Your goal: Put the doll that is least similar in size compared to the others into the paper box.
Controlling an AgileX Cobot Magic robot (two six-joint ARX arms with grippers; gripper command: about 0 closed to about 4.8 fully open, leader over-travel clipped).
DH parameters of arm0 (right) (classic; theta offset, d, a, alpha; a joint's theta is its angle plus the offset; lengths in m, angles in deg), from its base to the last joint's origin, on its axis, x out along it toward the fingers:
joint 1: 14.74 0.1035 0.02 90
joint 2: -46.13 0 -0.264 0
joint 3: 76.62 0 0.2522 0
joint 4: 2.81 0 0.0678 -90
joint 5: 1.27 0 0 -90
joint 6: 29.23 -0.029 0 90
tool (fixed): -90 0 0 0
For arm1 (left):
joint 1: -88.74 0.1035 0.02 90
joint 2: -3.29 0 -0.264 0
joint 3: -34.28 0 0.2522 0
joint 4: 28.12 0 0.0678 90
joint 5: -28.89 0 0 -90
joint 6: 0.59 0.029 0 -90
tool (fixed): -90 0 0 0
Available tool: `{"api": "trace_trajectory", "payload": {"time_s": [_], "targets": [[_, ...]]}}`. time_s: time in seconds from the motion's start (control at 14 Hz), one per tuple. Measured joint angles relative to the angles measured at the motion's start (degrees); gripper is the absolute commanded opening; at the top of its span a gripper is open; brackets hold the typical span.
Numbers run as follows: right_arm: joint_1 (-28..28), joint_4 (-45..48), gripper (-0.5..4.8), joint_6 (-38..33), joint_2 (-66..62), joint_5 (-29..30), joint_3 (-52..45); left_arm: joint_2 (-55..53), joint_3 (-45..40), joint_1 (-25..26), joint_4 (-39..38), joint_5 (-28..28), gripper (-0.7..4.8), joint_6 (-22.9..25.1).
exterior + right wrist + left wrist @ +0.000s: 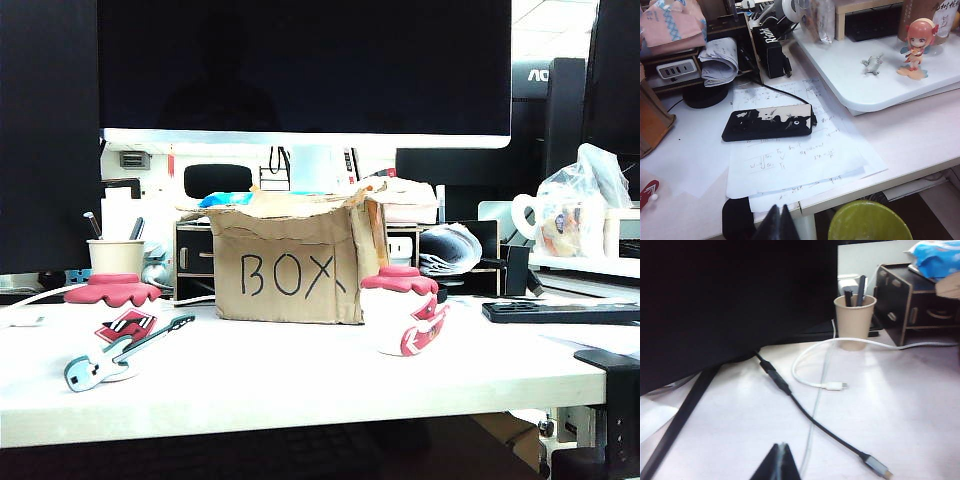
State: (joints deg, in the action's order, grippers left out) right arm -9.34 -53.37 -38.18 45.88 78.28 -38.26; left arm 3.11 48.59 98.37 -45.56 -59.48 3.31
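The paper box (290,262) stands toward the back of the tabletop (300,385), between two big red-capped dolls, one with a blue guitar (115,330) near the left edge, one with a red mouth (405,312) just right of the box. The tiny doll stands on the white shelf at the right. The left gripper (780,465) hangs over cables (810,415) near a paper cup (854,320), fingers pressed together, holding nothing. The right gripper (776,225) hovers above papers (790,155) at the right edge, fingers likewise together, empty.

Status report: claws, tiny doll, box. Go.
Left claw shut, empty, near paper cup. Right claw shut, empty. Tiny doll on the white shelf. Brown cardboard box stands open-topped.
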Motion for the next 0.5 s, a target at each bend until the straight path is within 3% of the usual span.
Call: {"api": "trace_trajectory", "payload": {"time_s": [0.5], "targets": [[0.0, 0.0, -0.01, 0.0, 0.0, 0.0, 0.0, 0.0, 0.0, -0.7, 0.0, 0.7, -0.05, 0.0]]}}
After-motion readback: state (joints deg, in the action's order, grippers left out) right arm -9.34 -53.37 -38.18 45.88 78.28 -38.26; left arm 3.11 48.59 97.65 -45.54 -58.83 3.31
